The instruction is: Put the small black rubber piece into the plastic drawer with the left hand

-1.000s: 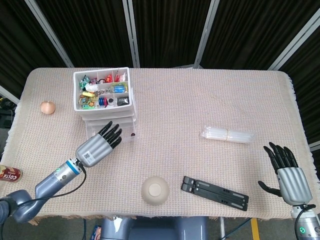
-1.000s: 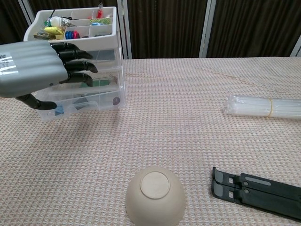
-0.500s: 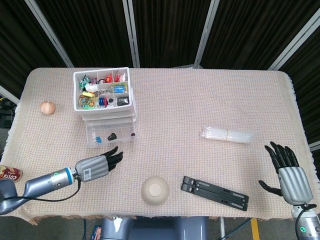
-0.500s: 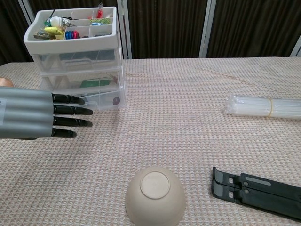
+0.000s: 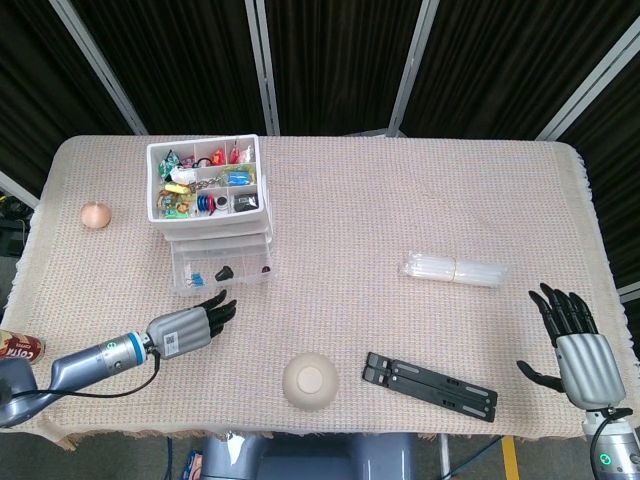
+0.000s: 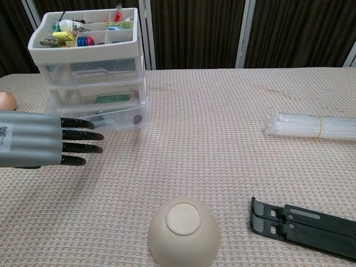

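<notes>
The left hand (image 5: 186,327) has drawn back from the plastic drawer (image 5: 220,268) toward the front-left part of the table (image 5: 350,200); a second ago its fingers lay over the drawer front, and now they stop short of it, near but apart. It holds nothing: the fingers are straight, slightly apart, pointing right, along the drawer's front, with the palm side down in the chest view (image 6: 33,146).

Just beyond the hand, the bottom drawer sticks out from the white stack of drawers (image 5: 205,178). It is clear plastic, and inside it lies the small black rubber piece (image 5: 224,271), a dark, rounded bit beside a blue item; in the chest view only dark shapes show through the drawer wall, and I cannot tell which is the piece.

The top tray of the stack holds small colourful odds and ends. Left of the stack, near the left edge, sits a small peach-coloured ball (image 5: 94,214). A beige bowl (image 5: 310,381) lies upside down near the front edge, with a black folded stand (image 5: 430,385) to its right and a clear packet of tubes (image 5: 455,269) further back. The right hand (image 5: 573,345) rests at the front-right corner, fingers spread, holding nothing.
</notes>
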`<control>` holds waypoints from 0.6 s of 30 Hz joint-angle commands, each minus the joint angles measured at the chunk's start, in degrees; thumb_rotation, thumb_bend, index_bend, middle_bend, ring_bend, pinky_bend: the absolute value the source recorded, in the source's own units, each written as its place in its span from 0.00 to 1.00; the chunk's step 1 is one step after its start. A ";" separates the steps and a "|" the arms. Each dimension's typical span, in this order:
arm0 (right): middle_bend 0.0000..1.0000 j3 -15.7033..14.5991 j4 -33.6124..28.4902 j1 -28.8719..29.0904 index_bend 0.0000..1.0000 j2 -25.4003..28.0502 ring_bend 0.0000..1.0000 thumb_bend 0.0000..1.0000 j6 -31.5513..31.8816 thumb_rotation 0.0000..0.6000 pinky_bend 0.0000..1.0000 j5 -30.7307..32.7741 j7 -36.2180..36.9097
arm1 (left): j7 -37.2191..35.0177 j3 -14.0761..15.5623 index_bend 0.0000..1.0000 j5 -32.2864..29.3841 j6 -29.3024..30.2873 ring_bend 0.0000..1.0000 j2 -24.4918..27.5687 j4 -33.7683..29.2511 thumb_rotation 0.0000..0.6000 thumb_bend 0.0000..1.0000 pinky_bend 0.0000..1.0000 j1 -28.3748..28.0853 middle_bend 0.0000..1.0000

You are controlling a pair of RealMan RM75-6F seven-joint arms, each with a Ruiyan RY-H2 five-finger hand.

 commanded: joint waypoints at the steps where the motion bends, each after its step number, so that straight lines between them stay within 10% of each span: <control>1: 0.00 0.02 -0.02 -0.01 0.06 0.02 0.00 0.06 0.02 1.00 0.00 0.02 0.04 | 0.40 -0.75 0.27 -0.67 -0.37 0.02 -0.61 1.24 1.00 0.31 0.10 0.18 0.08; 18: 0.00 -0.02 -0.05 0.00 0.06 -0.04 0.00 0.06 0.13 1.00 0.00 -0.21 0.03 | 0.49 -2.52 0.26 -3.83 -1.16 0.01 -1.91 5.36 1.00 0.31 0.10 1.69 0.08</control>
